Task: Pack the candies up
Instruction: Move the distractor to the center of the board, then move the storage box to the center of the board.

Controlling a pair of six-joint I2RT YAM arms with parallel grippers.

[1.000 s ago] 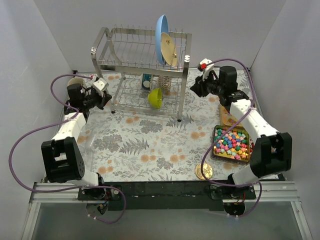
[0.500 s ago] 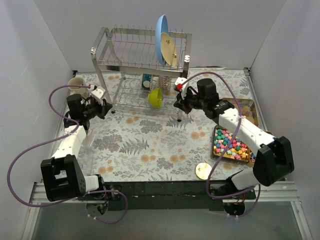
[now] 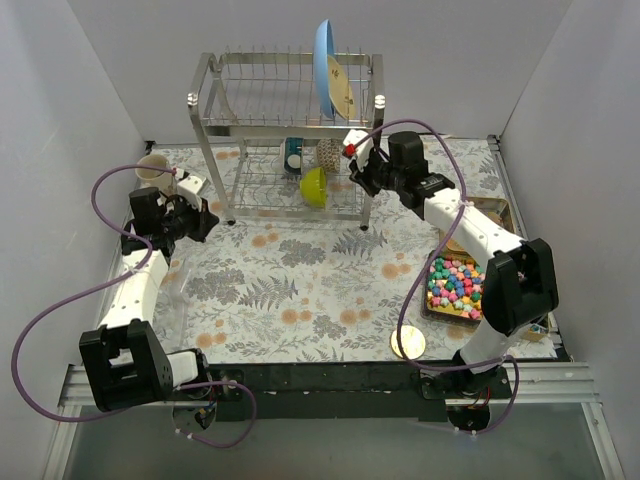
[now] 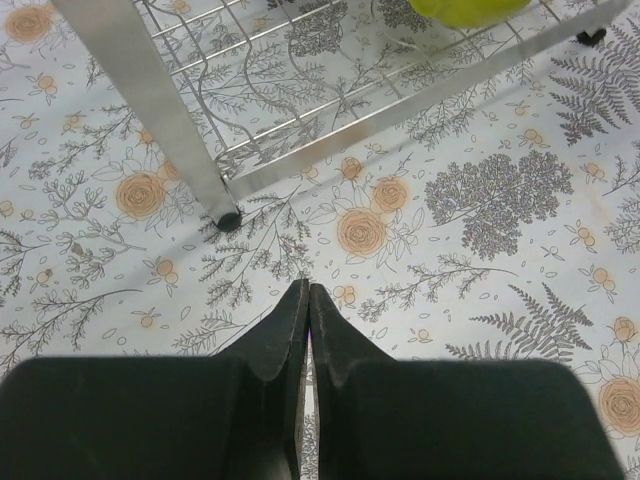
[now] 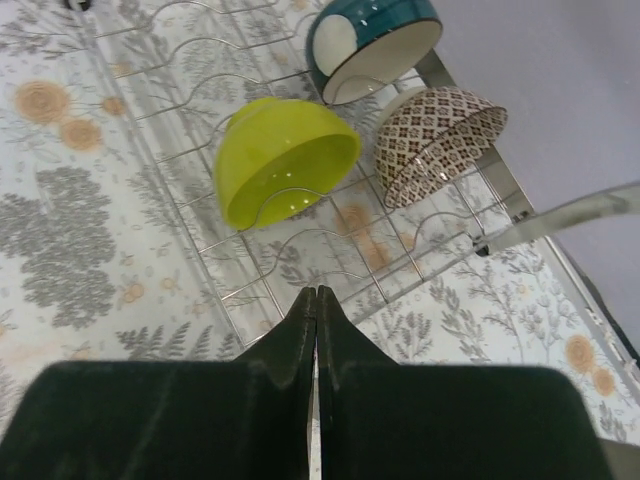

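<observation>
The candies (image 3: 458, 285), small bright pink, green, yellow and blue pieces, fill a gold tin (image 3: 437, 307) at the right of the table. A round gold lid (image 3: 408, 343) lies near the front edge. My right gripper (image 3: 355, 180) is shut and empty, far from the tin, at the right end of the dish rack (image 3: 285, 135), well above the lower shelf. In its wrist view the right gripper (image 5: 316, 292) has its jaws pressed together. My left gripper (image 3: 212, 215) is shut and empty by the rack's left leg (image 4: 165, 130); in its wrist view the left gripper (image 4: 307, 287) points at bare cloth.
The rack holds a blue plate (image 3: 325, 68), a teal bowl (image 5: 372, 38) and a patterned bowl (image 5: 437, 137). A beige cup (image 3: 152, 168) stands at the far left. A second gold tray (image 3: 490, 212) lies behind the candy tin. Grey walls close in both sides.
My right arm has moved slightly left by the rack's right end. The rack has shifted slightly back. My left gripper has edged toward the front.
</observation>
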